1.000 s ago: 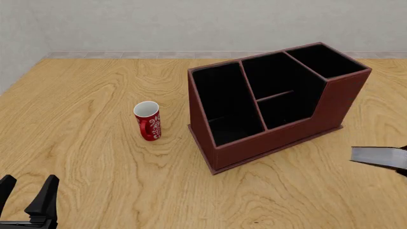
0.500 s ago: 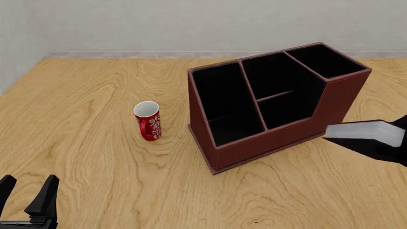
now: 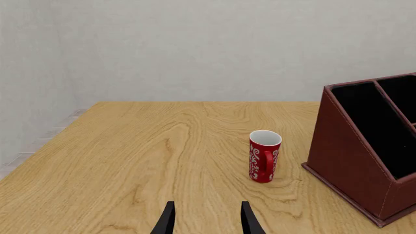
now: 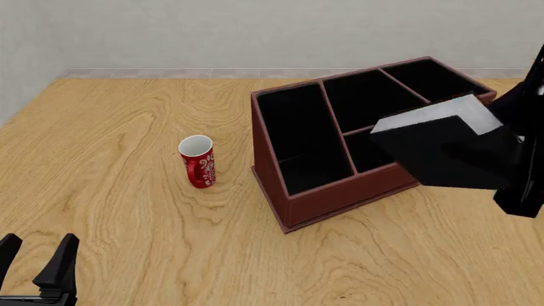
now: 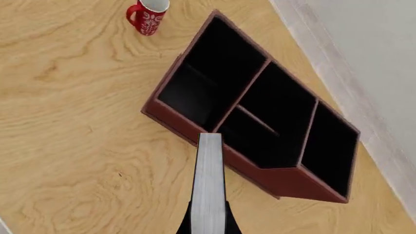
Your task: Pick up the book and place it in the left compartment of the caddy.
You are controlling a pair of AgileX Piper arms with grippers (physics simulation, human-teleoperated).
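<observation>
Black hardcover book [image 4: 442, 150] aloft above the bench [image 4: 127, 210], clamped in right end effector [image 5: 209, 225]; white page edges up and tilted, cover face toward the front camera. From front view, overlapping the caddy's [image 4: 340, 191] right half, hanging in front of the two smaller divided slots and the sloped front wall. From right wrist view, seen edge-on as a narrow grey-white strip running out from between the dark fingers [image 5: 186, 225], far end over the caddy's front wall near the partition between left compartment [image 4: 302, 137] and the middle slots. Not inside any slot. Left compartment showing only black lining.

Caddy reddish-brown, black inside, standing on the bench, turned at an angle. Red mug [image 4: 198, 161] upright to the caddy's left, apart from it, white swirl pattern on the side, white interior; no readable lettering. No title or label legible on book or caddy.

Left end effector [image 4: 35, 255] low at the near left corner of the bench, fingers spread, holding nothing, well apart from mug and caddy.
</observation>
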